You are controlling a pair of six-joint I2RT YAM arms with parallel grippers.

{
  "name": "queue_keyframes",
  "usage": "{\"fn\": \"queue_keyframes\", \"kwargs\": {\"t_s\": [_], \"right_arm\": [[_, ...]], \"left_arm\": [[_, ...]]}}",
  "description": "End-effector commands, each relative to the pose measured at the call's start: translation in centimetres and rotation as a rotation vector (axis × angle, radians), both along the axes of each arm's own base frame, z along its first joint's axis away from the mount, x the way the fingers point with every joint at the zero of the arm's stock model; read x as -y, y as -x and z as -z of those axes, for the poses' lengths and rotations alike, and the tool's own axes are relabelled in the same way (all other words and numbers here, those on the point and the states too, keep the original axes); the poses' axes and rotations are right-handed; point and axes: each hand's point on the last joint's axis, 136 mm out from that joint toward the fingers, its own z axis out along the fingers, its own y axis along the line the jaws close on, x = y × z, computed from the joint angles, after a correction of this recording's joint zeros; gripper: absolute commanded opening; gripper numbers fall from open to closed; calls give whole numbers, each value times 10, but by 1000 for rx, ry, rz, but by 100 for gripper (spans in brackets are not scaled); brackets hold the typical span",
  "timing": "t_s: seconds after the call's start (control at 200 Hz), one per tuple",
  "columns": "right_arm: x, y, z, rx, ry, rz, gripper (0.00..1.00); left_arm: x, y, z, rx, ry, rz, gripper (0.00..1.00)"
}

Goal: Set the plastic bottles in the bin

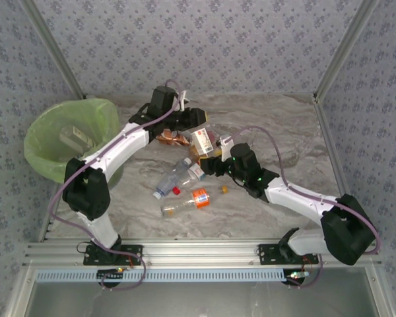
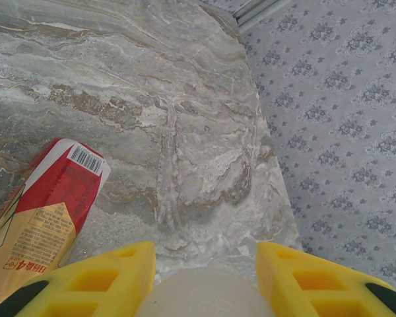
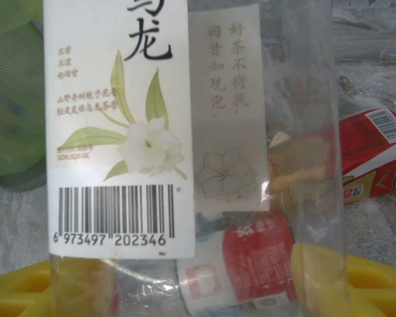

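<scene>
Right of the bin (image 1: 66, 142), from above, plastic bottles (image 1: 173, 179) lie scattered on the tabletop (image 1: 303, 132). At my left wrist, my left jaws pinch the white end of a clear bottle (image 2: 204, 297), away from the bin. At my right wrist, my right jaws clamp the same clear bottle (image 3: 251, 132): light, thin-walled, slippery, I judge; mid-body holds best.

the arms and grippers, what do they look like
Both arms, left arm and right arm, have white shells with black joint housings, and a lilac cable loops along each. Small green lights glow near the right wrist. The left gripper and right gripper have yellow fingers; the left ones have moulded hollows and black edging.
</scene>
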Motion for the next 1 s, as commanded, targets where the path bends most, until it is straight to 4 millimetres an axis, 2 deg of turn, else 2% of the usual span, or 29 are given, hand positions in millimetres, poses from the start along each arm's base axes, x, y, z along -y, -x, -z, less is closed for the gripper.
{"fn": "queue_keyframes", "kwargs": {"t_s": [0.0, 0.125, 0.175, 0.19, 0.365, 0.53, 0.665, 0.879, 0.999], "right_arm": [[-7, -10, -30, 50, -72, 7, 69], [-4, -12, -28, 36, -67, 18, 84], [-4, -11, -30, 43, -63, 7, 98], [-3, -11, -29, 43, -59, 3, 99], [11, -7, -29, 74, 2, 29, 99], [24, 1, -24, 67, 47, 41, 99], [44, 3, -22, 69, 60, 125, 99], [83, -1, -23, 100, 82, 311, 99], [96, -1, -25, 108, 92, 368, 99]], "left_arm": [[6, 6, -9, 31, 1, 34, 0], [3, 5, -9, 30, 3, 22, 0], [-1, 3, -9, 26, 3, 7, 0], [-2, 2, -9, 26, 2, 3, 0], [-20, -5, -5, 8, -7, -62, 0], [-28, -8, -3, 9, -15, -83, 0], [-33, -11, -5, 17, -22, -101, 0], [-37, -12, -19, 41, -4, -93, 0], [-42, -11, -28, 66, -2, -98, 0]]}}
